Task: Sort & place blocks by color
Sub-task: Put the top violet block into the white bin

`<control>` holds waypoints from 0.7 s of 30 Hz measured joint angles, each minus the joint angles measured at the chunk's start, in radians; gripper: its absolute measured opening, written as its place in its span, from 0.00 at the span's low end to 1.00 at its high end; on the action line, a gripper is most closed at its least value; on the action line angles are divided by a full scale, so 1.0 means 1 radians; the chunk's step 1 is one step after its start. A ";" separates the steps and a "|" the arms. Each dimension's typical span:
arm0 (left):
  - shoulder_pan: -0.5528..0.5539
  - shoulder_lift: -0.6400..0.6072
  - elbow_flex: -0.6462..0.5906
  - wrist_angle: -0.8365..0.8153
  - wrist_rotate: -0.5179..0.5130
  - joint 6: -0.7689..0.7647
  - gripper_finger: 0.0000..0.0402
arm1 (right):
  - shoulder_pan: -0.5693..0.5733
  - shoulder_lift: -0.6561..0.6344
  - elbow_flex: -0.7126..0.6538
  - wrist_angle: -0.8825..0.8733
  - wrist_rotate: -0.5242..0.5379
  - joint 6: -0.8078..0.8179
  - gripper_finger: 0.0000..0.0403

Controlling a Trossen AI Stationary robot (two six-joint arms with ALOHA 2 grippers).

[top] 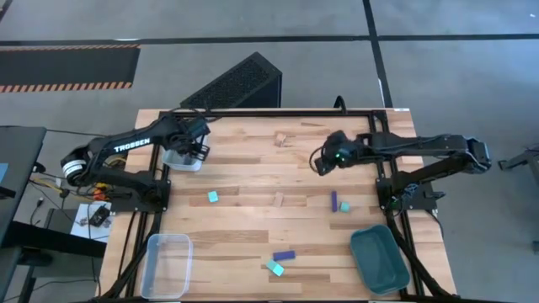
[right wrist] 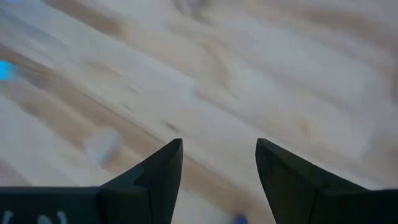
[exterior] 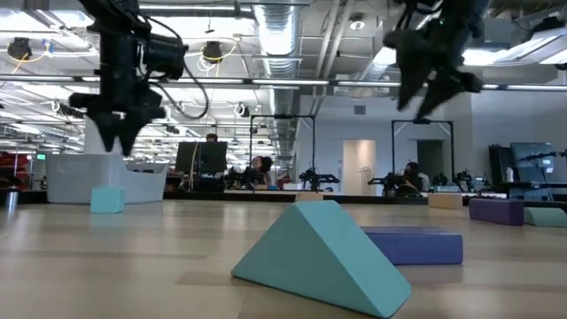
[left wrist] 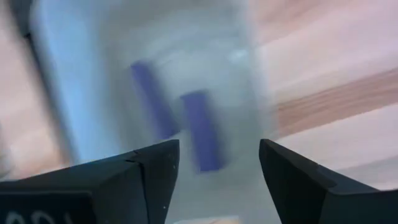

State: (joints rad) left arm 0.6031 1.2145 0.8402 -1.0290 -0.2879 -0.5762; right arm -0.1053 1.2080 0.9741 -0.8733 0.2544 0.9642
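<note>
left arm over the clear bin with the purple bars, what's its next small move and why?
Probably lift the left gripper clear of the small clear bin and head toward the purple bar lying loose on the table. Its fingers are open with nothing between them, and two purple bars already lie in that bin.

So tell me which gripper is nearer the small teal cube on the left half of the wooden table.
Left. The left gripper hovers over a clear bin just beyond the teal cube; the right gripper is across the table.

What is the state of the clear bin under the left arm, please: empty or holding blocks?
Holding blocks. The left wrist view shows two purple bars lying inside the clear bin, below the open left gripper.
</note>
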 joint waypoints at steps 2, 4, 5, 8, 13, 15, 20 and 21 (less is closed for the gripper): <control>-0.032 -0.019 0.000 0.102 0.033 0.012 0.52 | 0.026 0.045 0.000 -0.065 -0.026 0.049 0.57; -0.079 -0.036 0.001 0.230 0.035 0.014 0.52 | 0.057 0.091 0.000 -0.105 -0.058 0.096 0.57; -0.108 -0.043 0.002 0.289 0.027 0.015 0.52 | 0.073 0.114 0.000 -0.117 -0.070 0.117 0.57; -0.185 -0.050 0.002 0.449 -0.005 0.058 0.51 | 0.110 0.189 0.000 -0.134 -0.111 0.169 0.57; -0.274 -0.051 0.002 0.604 -0.007 0.154 0.49 | 0.150 0.315 0.000 -0.145 -0.175 0.219 0.57; -0.294 -0.051 0.002 0.628 -0.004 0.175 0.49 | 0.165 0.354 0.000 -0.145 -0.179 0.232 0.57; -0.311 -0.051 0.002 0.631 -0.005 0.191 0.49 | 0.189 0.410 -0.001 -0.146 -0.182 0.265 0.57; -0.311 -0.051 0.002 0.628 -0.006 0.192 0.49 | 0.192 0.418 -0.002 -0.146 -0.181 0.277 0.57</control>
State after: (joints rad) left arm 0.2920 1.1633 0.8417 -0.4011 -0.2935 -0.3847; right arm 0.0866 1.6258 0.9719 -1.0194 0.0730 1.2410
